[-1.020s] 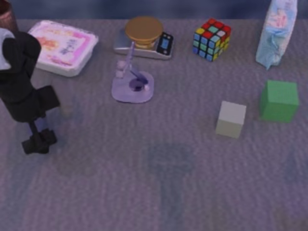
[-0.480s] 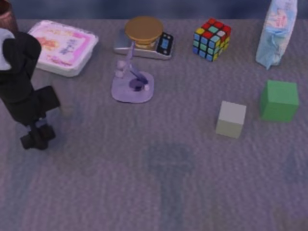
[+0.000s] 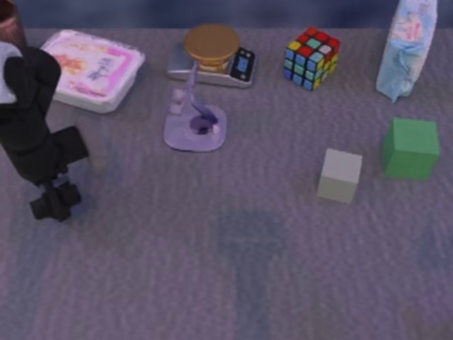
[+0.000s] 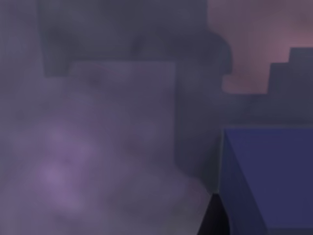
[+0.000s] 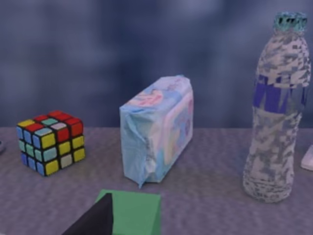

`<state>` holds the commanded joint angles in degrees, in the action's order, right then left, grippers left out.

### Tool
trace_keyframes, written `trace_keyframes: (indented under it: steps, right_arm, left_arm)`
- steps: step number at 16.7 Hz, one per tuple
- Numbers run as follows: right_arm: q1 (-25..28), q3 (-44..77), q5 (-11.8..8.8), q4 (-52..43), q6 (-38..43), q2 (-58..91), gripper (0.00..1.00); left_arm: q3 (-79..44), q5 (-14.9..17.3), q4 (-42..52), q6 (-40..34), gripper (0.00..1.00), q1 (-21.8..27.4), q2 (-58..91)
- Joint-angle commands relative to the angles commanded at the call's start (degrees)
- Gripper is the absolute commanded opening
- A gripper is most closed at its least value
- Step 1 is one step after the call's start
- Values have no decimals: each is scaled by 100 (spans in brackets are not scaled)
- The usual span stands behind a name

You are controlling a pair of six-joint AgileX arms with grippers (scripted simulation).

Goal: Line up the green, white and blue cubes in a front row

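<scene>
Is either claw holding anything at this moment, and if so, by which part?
Cannot be told. The left claw is down at the table's left, with the blue cube close beside it, but no grip shows. The right arm is out of view.

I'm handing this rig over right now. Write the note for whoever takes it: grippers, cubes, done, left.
Left gripper: low at the table's left side, over the blue cube, which shows only in the left wrist view; whether it is gripped cannot be told.
Right arm: out of the top view; its camera looks over the green cube.
Green cube sits at the right, white cube just left of it and slightly nearer the front, apart, neither held.
Done: no row formed yet.
Left: bring all three cubes into a front row.
</scene>
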<state>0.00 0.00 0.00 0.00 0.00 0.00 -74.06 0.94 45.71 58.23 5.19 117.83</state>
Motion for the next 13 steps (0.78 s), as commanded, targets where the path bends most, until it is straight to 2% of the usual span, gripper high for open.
trace_keyframes:
  steps: [3,8,13]
  right_arm:
    - [0,0,0,0,0,0,100]
    - [0,0,0,0,0,0,100]
    - [0,0,0,0,0,0,100]
  left_arm:
    - [-177,0,237,-5,0,-33,-89]
    - [-750,-4,1304,-5,0,-91,-491]
    - [-838,-6,1425,-8,0,-74,-569]
